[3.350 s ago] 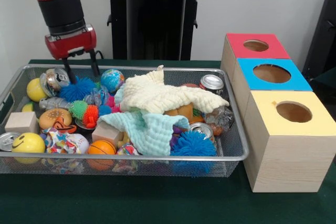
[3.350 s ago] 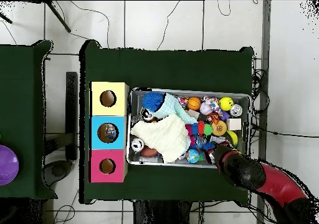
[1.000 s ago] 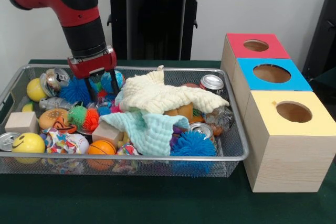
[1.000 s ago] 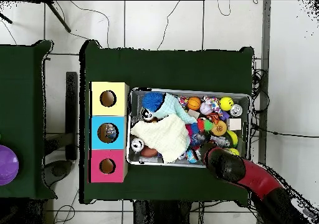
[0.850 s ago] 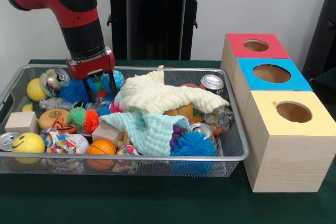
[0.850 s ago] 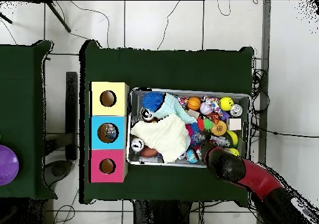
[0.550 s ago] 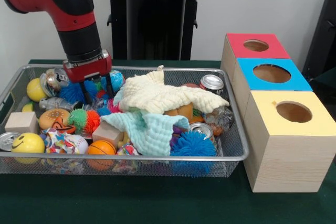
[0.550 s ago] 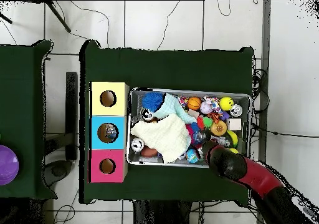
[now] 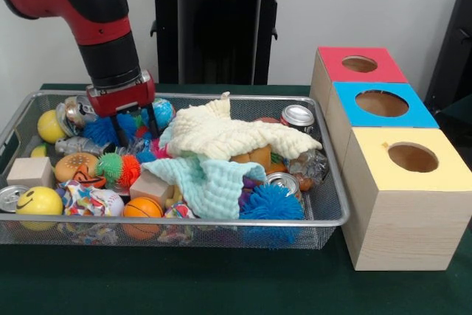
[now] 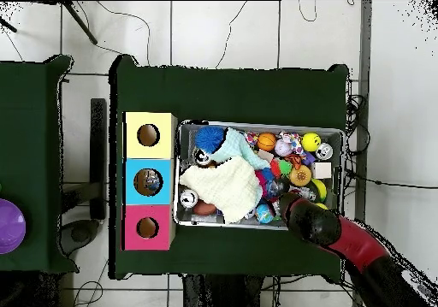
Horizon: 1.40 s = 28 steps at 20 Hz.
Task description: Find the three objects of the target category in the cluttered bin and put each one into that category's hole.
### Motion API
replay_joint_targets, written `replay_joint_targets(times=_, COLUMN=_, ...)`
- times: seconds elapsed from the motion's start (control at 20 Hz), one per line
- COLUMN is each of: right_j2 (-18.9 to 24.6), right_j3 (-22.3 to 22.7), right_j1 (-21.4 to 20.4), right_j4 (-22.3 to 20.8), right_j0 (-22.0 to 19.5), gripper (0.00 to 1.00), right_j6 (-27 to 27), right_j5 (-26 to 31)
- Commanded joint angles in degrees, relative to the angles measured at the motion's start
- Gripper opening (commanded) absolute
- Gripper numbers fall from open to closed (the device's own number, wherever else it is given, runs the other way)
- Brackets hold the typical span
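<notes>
1. Gripper (image 9: 133,127) is down in the far corner of the mesh bin (image 9: 184,220), fingers spread apart w/ the tips sunk among the toys. Can't see anything clamped between them, so I'd call it empty-handed.
2. Right at the tips: a blue spiky ball (image 9: 99,130) just to one side, the small globe ball (image 9: 161,112) just to the other, and a green-orange spiky ball (image 9: 118,167) a bit nearer the camera. Which one it's after, can't tell.
3. Target category isn't stated, so the task's thing can't be pinned down. Candidates all sit in the bin: spiky balls by the gripper, another blue spiky ball (image 9: 271,202) well off toward the boxes, cans (image 9: 298,116) beside the cream cloth (image 9: 236,135).
4. The cream cloth and a teal cloth (image 9: 210,182) cover the bin's middle, prob. hiding more stuff.
5. Boxes sit well apart from the gripper, past the bin's other end: red box (image 9: 357,65), blue box (image 9: 380,104), yellow box (image 9: 409,158). From overhead something seems to lie inside the blue hole; others look dark.
6. My read: early on. Maybe one item posted, at most. Grab, lift, carry across and drop are all yet to do.
</notes>
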Motion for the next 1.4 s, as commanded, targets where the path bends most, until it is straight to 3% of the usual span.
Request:
replay_joint_targets(times=0.05, right_j2=2.0, right_j3=-8.9, right_j1=10.7, right_j4=2.6, right_j0=-0.5, gripper=1.00, right_j6=11.6, right_j5=-5.3)
replay_joint_targets(times=0.15, right_j2=2.1, right_j3=-8.9, right_j1=10.1, right_j4=2.9, right_j0=-0.9, gripper=1.00, right_j6=11.0, right_j5=-4.3)
replay_joint_targets(times=0.6, right_j2=-1.2, right_j3=-14.8, right_j1=9.1, right_j4=6.0, right_j0=5.5, gripper=1.00, right_j6=10.9, right_j5=3.4)
replay_joint_targets(times=1.4, right_j2=-2.7, right_j3=-18.5, right_j1=11.8, right_j4=5.2, right_j0=7.6, gripper=1.00, right_j6=11.7, right_j5=0.9)
